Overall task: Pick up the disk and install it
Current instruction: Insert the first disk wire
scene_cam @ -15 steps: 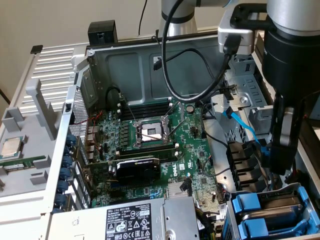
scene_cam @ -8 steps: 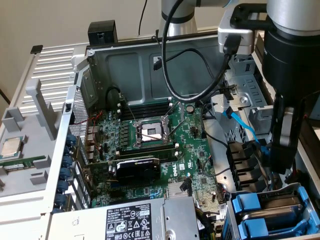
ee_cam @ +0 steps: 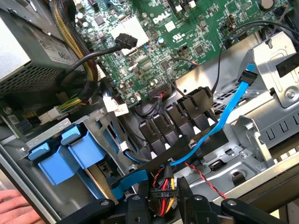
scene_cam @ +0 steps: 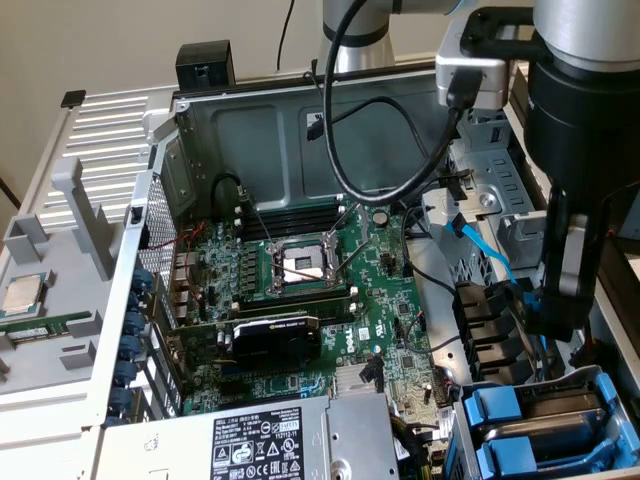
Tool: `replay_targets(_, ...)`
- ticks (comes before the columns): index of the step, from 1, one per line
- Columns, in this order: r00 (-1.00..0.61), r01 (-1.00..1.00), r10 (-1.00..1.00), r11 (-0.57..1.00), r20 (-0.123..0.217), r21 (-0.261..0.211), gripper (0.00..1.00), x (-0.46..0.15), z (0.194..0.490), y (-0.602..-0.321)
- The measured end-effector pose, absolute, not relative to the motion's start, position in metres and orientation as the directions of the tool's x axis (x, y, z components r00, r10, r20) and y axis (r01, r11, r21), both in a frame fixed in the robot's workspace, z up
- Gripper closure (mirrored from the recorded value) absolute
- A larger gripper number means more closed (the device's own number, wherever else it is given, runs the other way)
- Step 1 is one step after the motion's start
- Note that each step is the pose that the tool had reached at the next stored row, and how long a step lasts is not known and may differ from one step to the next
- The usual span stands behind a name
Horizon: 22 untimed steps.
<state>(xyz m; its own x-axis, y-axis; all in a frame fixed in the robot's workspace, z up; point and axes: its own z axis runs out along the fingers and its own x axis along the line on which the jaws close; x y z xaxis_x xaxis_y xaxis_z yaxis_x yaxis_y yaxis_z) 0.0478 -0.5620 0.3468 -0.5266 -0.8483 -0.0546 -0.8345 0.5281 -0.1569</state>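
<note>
Near corner of the case (scene_cam: pixel 280 130), exterior view's right: disk (scene_cam: pixel 500 405) sits in the drive cage (scene_cam: pixel 458 440), one of two blue carriers stacked there. I'd call it dense, rigid and shock-sensitive. Take it by the carrier's plastic sides, not the label face. Gripper (scene_cam: pixel 558 318) hangs just behind the cage over the cable clips, jaws partly apart, nothing held. Plug (ee_cam: pixel 163 193) beneath reads "P10". PSU (scene_cam: pixel 240 440) label is unreadable. Motherboard (ee_cam: pixel 187 28) further back says "DELL".
</note>
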Motion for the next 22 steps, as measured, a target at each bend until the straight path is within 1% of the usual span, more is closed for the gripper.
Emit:
replay_targets(7, -0.527, -0.834, -0.848, 0.528, -0.053, -0.159, 0.65, 0.048, 0.347, -0.559)
replay_targets(10, -0.526, -0.834, -0.849, 0.526, -0.045, -0.167, 0.65, 0.047, 0.347, -0.553)
replay_targets(17, -0.526, -0.833, -0.85, 0.514, 0.007, -0.204, 0.65, 0.045, 0.347, -0.542)
replay_targets(22, -0.527, -0.826, -0.849, 0.502, 0.036, -0.255, 0.65, 0.042, 0.347, -0.535)
